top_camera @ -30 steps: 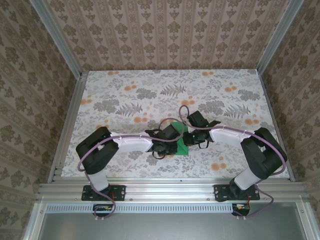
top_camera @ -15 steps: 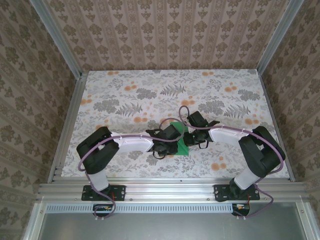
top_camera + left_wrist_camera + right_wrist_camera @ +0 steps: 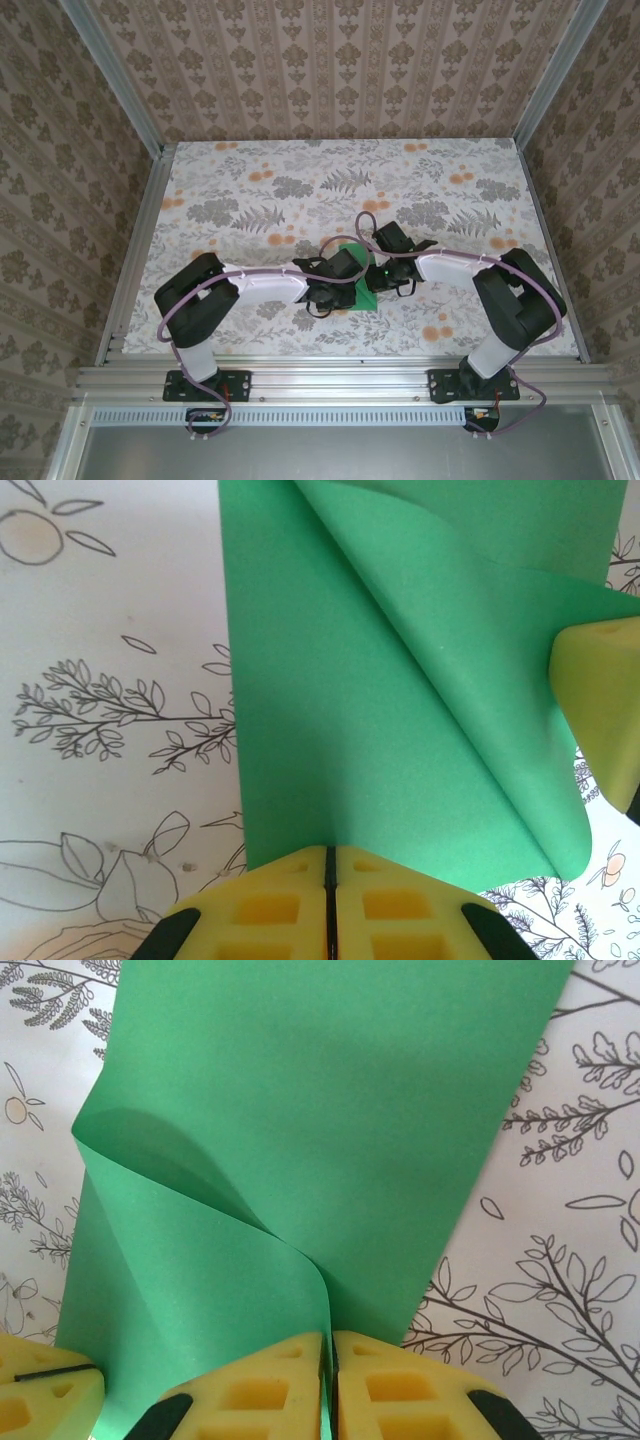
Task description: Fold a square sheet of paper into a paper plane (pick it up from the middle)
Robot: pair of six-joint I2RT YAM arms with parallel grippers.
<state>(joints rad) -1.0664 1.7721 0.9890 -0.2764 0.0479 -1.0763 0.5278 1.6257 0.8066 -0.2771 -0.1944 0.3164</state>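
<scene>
Left side: the left gripper (image 3: pixel 327 865) is sitting with its jaws clenched, pads meeting along a closed seam. Its tips are resting at the near edge of the square sheet of paper (image 3: pixel 330 710). Whether they are pinching that edge or only pressing it to the table (image 3: pixel 110 630), I cannot tell.

Centre: the sheet is lying on the floral tabletop between the two wrists, at mid-table in the overhead view. From the left wrist camera its long axis is running straight away from the left pads. One flap is arching up off the flat layer, its soft fold line slanting from the far middle toward the near right corner. No sharp crease is showing yet.

Right side: the right gripper (image 3: pixel 328 1345) is also closed, and the curled flap is running into the seam between its pads, so it appears to be grasping the flap. In the left wrist view one of its fingers (image 3: pixel 600 680) is touching the flap's right edge.

Judgement: both tools are touching the paper. The raised flap is on the right arm's side and the anchored edge on the left arm's. The coming move probably depends on the left gripper opening and moving farther up the sheet while the right gripper is staying about where it is.
</scene>
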